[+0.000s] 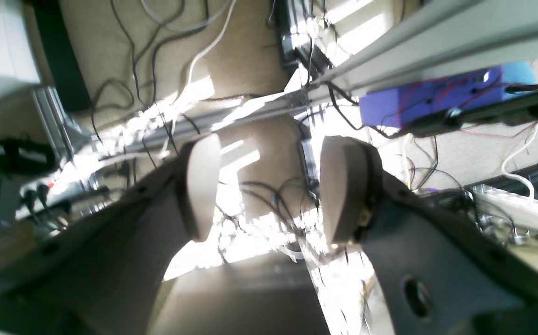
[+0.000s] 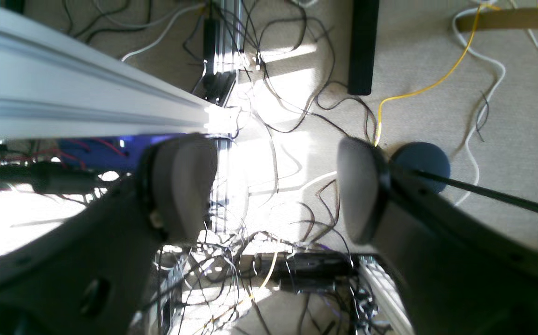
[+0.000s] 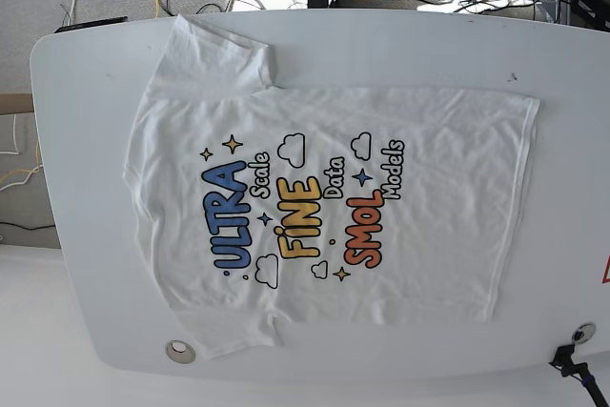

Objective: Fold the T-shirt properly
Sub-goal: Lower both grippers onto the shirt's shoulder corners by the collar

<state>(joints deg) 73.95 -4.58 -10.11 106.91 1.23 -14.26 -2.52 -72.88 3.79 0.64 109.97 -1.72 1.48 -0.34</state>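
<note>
The white T-shirt (image 3: 324,207) lies spread flat, print side up, on the white table (image 3: 86,73) in the base view. Its collar end points left and its hem points right. The blue, yellow and orange print "ULTRA Scale FINE Data SMOL Models" shows in the middle. Neither arm shows in the base view. In the left wrist view my left gripper (image 1: 269,186) is open and empty, looking at the floor. In the right wrist view my right gripper (image 2: 273,188) is open and empty, also over the floor. The shirt shows in neither wrist view.
Aluminium frame rails (image 1: 436,42) and tangled cables (image 2: 297,116) lie on the carpet beyond the table. A purple box (image 1: 432,95) sits under a rail. A round metal fitting (image 3: 177,351) is near the table's front edge. A dark round base (image 2: 421,163) stands on the floor.
</note>
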